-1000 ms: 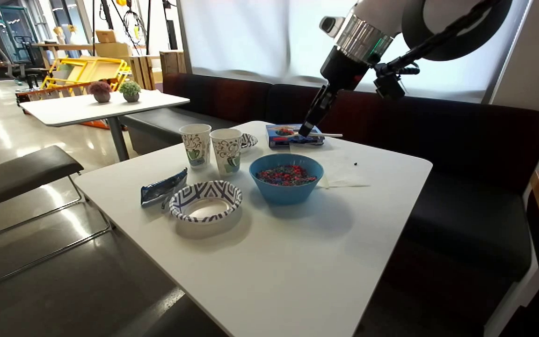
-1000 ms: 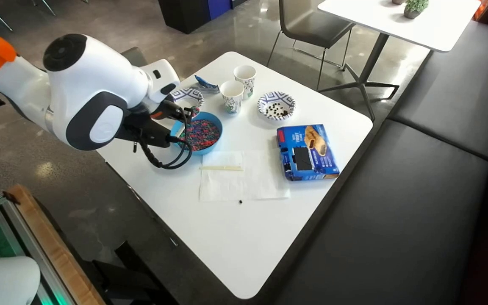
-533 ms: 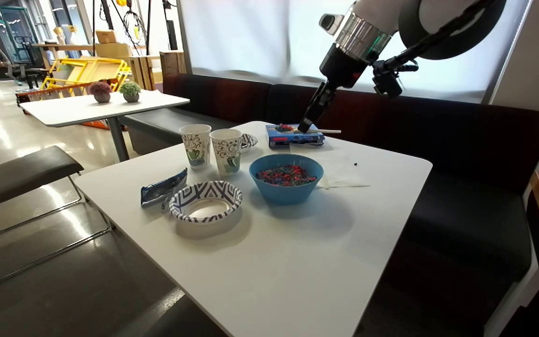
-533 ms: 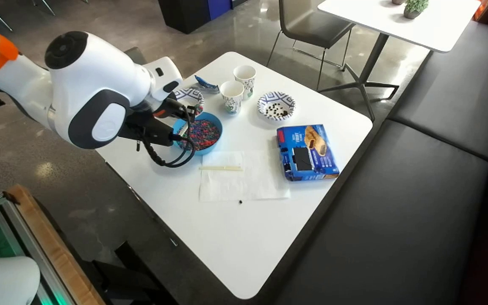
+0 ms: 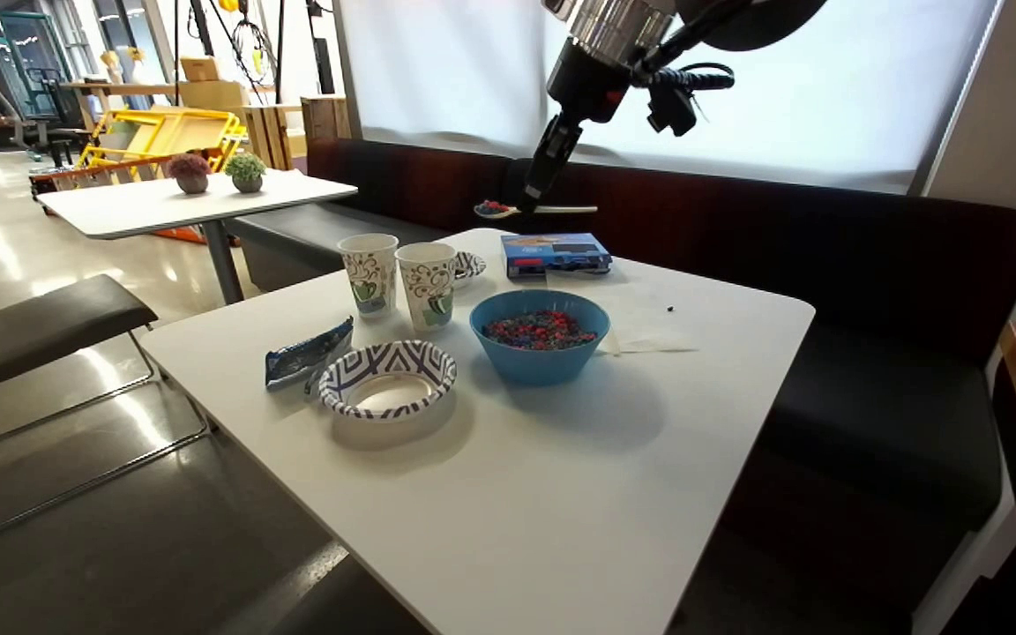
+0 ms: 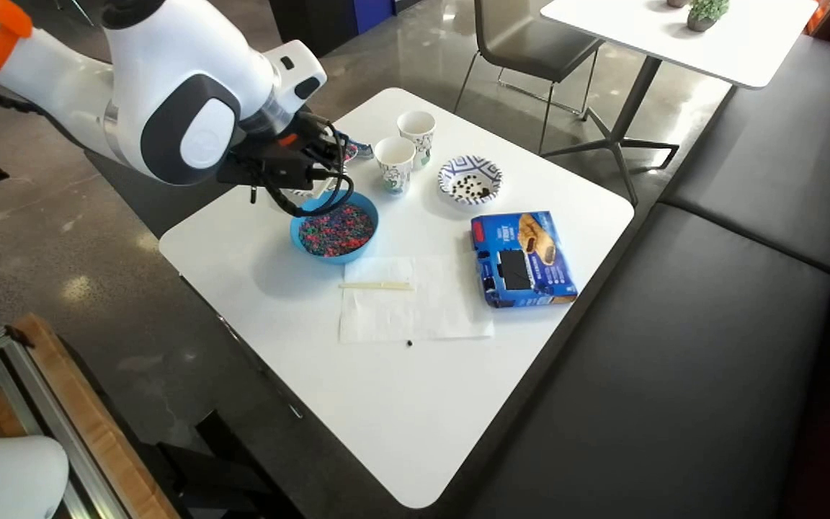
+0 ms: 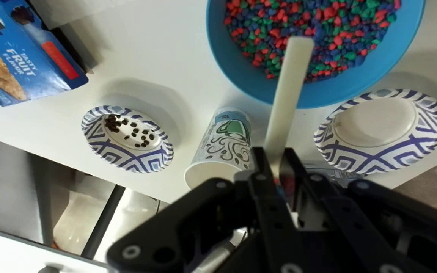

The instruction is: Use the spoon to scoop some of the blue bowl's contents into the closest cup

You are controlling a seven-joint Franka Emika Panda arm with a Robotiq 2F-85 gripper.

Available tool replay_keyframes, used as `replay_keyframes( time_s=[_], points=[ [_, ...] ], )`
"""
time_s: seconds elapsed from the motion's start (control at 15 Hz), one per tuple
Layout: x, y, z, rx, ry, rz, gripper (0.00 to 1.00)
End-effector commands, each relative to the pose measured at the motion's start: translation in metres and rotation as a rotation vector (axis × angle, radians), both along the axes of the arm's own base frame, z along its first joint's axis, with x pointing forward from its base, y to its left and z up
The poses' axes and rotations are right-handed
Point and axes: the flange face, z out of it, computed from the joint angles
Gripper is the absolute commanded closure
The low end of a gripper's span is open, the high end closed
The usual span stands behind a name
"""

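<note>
My gripper (image 5: 533, 203) is shut on the pale spoon (image 5: 565, 210) and holds it above the table, nearly level in an exterior view. The spoon's head carries a small heap of red and blue pieces (image 5: 493, 208). In the wrist view the gripper (image 7: 273, 153) pinches the spoon (image 7: 290, 83), its handle end pointing over the blue bowl (image 7: 256, 89). The bowl (image 5: 540, 366) holds red, blue and green pieces (image 7: 313, 41). The patterned cup closest to the bowl (image 5: 429, 291) stands upright beside it; this cup (image 7: 226, 140) is left of the fingers in the wrist view.
A second cup (image 5: 370, 282) stands behind the closest one. A patterned bowl (image 5: 389, 406), a wrapper (image 5: 310, 353), a bowl with dark beans (image 6: 470, 189) and a blue box (image 6: 523, 259) are on the table. A pale stick (image 6: 376, 286) lies on a napkin (image 6: 422, 317).
The gripper has risen with the loaded spoon and moved leftward in an exterior view, still above the blue bowl. The bowl and cups have not moved.
</note>
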Motion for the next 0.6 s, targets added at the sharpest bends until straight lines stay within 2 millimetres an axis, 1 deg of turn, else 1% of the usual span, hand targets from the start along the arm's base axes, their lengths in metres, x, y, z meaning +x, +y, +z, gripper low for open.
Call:
replay_keyframes(
  time_s=[0.0, 0.27, 0.53],
  points=[
    [0.023, -0.003, 0.002, -0.001, 0.031, -0.015, 0.97],
    [0.050, -0.005, 0.009, -0.013, 0.030, -0.015, 0.97],
    [0.078, -0.003, 0.010, -0.008, 0.030, -0.013, 0.97]
  ],
)
